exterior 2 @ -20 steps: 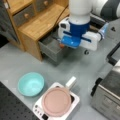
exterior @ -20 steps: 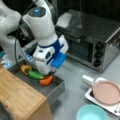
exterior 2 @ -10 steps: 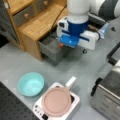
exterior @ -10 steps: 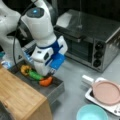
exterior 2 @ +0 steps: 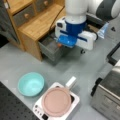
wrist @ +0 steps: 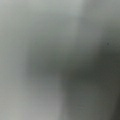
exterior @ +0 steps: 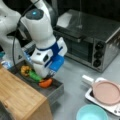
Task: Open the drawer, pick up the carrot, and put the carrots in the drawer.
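The dark-grey drawer (exterior: 55, 90) stands pulled out of the wooden-topped cabinet (exterior: 17, 96) in both front views. The orange carrot (exterior: 45, 83) lies in the drawer near its front end. My open gripper (exterior: 49, 76) is at the drawer's front panel, with a fingertip outside the drawer. In a front view the drawer (exterior 2: 49, 49) shows below the blue-and-white hand, and a small orange bit of the carrot (exterior 2: 59, 45) peeks out beside it; one black fingertip shows there below the hand. The wrist view is only a grey surface.
A long green vegetable (exterior: 34, 75) and a round yellow item (exterior: 25, 70) lie in the drawer behind the carrot. A silver toaster oven (exterior: 90, 37), a pink frying pan on a white cooktop and a teal bowl (exterior 2: 31, 83) stand on the grey table.
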You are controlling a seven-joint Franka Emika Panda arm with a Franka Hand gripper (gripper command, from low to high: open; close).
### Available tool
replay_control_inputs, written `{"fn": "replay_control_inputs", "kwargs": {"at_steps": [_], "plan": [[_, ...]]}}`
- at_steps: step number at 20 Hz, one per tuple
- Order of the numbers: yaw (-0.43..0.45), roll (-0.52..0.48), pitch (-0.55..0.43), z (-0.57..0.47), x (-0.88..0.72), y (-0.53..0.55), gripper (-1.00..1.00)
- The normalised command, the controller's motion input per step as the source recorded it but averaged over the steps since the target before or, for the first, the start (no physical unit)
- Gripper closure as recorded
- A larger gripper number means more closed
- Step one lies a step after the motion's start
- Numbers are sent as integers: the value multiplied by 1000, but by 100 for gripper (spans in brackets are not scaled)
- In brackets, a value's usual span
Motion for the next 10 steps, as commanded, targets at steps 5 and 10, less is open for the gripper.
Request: {"fn": "replay_control_inputs", "kwargs": {"at_steps": [5,10], "plan": [[172,-56,87,94,166,-317,-100],[174,-56,112,72,124,-331,-100]]}}
